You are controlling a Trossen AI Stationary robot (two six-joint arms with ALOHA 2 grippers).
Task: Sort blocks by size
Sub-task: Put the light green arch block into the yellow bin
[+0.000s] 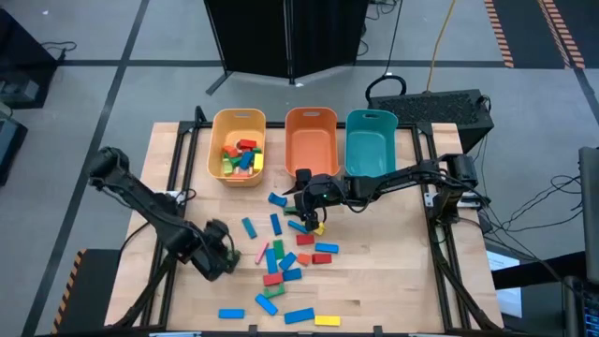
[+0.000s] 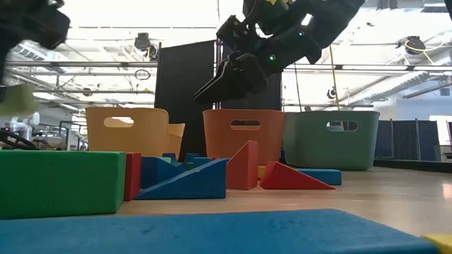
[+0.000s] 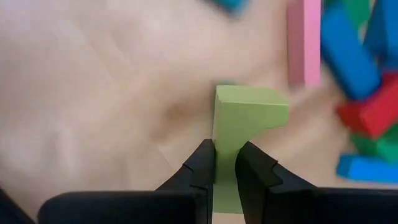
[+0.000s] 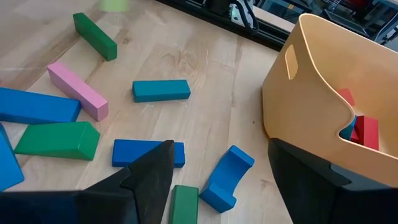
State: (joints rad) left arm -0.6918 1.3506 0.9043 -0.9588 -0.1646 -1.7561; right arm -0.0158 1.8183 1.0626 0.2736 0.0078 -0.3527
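We see three bins at 12 o'clock: yellow bin (image 1: 238, 143) w/ blocks inside, orange bin (image 1: 311, 140), teal bin (image 1: 372, 142). Loose blocks (image 1: 285, 262) spread center to 6 o'clock. Right gripper (image 1: 306, 206) sits mid-table just below the orange bin. Left gripper (image 1: 227, 255) at 8 o'clock, beside the pile.

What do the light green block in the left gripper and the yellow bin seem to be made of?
Light green block: likely foam, matte, with sharp flat faces; left gripper pinches it. Yellow bin: probably moulded plastic, with smooth thin curved walls and a cut-out handle.
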